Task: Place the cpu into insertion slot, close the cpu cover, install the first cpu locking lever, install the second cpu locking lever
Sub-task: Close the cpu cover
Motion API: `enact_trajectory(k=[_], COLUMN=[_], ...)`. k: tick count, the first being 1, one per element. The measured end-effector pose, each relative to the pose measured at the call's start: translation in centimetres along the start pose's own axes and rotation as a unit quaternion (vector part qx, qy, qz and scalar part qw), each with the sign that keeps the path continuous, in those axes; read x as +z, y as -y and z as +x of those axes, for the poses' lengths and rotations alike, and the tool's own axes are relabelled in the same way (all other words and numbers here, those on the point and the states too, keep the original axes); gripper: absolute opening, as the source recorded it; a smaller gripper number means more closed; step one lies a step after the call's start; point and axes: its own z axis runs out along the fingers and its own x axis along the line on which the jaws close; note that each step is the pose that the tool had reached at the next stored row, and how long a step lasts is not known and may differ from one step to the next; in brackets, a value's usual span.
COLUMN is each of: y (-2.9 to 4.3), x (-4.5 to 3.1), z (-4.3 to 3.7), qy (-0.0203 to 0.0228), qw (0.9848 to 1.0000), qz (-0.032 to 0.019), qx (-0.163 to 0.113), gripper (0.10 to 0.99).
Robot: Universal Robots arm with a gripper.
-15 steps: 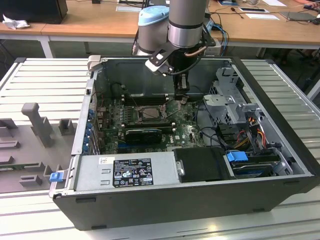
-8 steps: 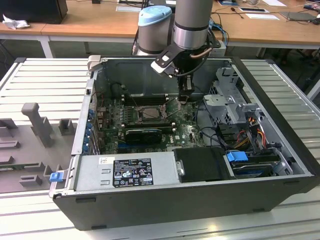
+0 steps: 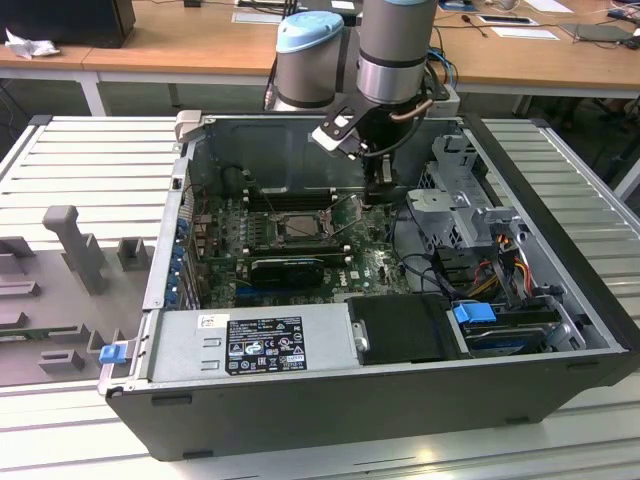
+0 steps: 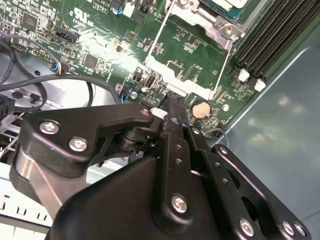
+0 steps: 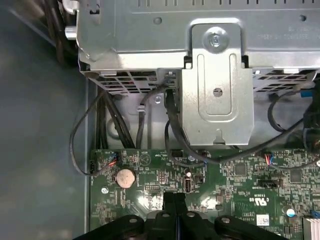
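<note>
Inside the open computer case (image 3: pixel 560 250) my gripper (image 3: pixel 383 197) hangs just over the motherboard, on the exterior view's right of the insertion slot (image 3: pixel 298 228). A pale square face, the cpu (image 3: pixel 298 228), shows in the slot's middle. In both wrist views the black fingers (image 4: pixel 167 102) (image 5: pixel 175 197) are pressed together with nothing between them, their tips close to the board near a coin battery (image 4: pixel 201 107). A thin silvery frame, the cpu cover (image 4: pixel 165 70), stands swung open between the slot's metal rim (image 4: pixel 220 25) and my fingertips. I cannot make out the locking levers.
Long black memory slots (image 4: pixel 270 35) run beside the socket. A metal drive cage (image 5: pixel 215 100) and black cables (image 5: pixel 170 125) crowd the side beyond my fingers. A power supply (image 3: pixel 260 340) fills the case front. A grey fixture (image 3: pixel 70 240) stands outside, at the exterior view's left.
</note>
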Motion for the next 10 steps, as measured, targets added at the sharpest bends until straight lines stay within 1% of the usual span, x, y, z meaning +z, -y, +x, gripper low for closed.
enact_trajectory(k=[3,5,6,10], y=[-0.06,-0.06,0.05,1.07], x=[0.35,0.38,0.39,0.35], z=[0.0,-0.01,0.0,-0.01], qy=[-0.0001,0.0,-0.0002,-0.0003], qw=[1.0,1.0,1.0,1.0], qz=[0.0003,0.0033,0.0061,0.0066], qx=[-0.001,-0.003,-0.004,-0.006], gripper=[0.106,0.106,0.106,0.106])
